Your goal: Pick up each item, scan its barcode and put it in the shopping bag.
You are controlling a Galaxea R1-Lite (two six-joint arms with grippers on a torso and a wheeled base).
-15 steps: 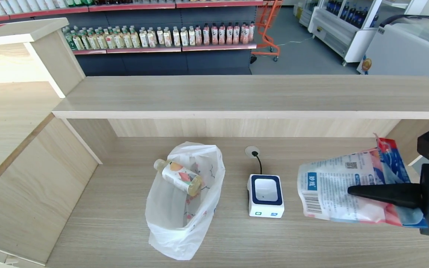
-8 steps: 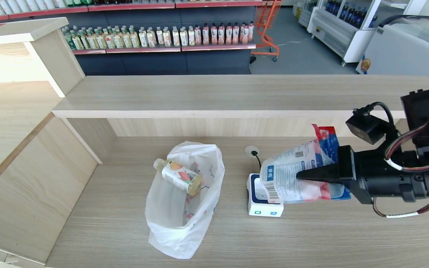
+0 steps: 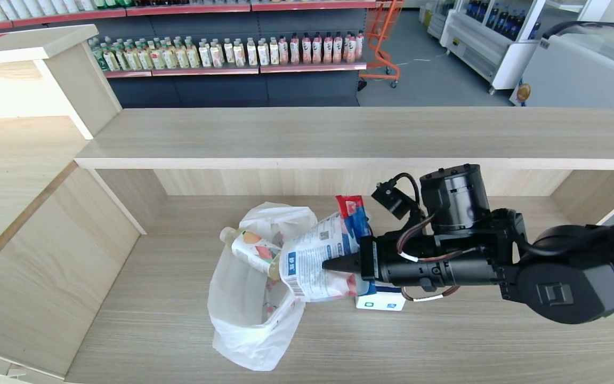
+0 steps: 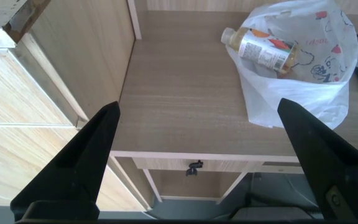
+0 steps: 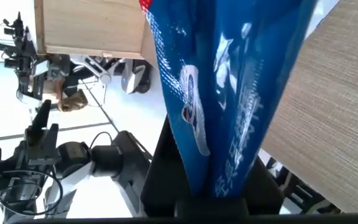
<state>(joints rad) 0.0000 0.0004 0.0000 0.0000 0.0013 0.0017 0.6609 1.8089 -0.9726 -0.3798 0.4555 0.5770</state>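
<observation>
My right gripper (image 3: 333, 263) is shut on a blue, white and red snack packet (image 3: 315, 256), held flat over the right rim of the white shopping bag (image 3: 253, 320). The packet's barcode end points toward the bag. In the right wrist view the packet (image 5: 229, 93) hangs clamped between the dark fingers (image 5: 160, 174). A drink bottle (image 3: 253, 253) lies across the bag's mouth. The white and blue barcode scanner (image 3: 380, 304) sits on the counter under the right arm, mostly hidden. My left gripper (image 4: 197, 162) is open, held back off the counter's near edge, with the bag (image 4: 297, 93) and bottle (image 4: 263, 50) beyond it.
The wooden counter (image 3: 445, 346) has a raised shelf (image 3: 339, 133) along the back and a side wall (image 3: 46, 256) on the left. A cable port (image 3: 361, 216) sits behind the scanner. Shelves of bottles (image 3: 221, 53) and an orange cart (image 3: 387, 32) stand in the shop beyond.
The right arm has carried the packet leftward, from the counter's right side, across the scanner, to the bag's rim. The bag and bottle have stayed put.
</observation>
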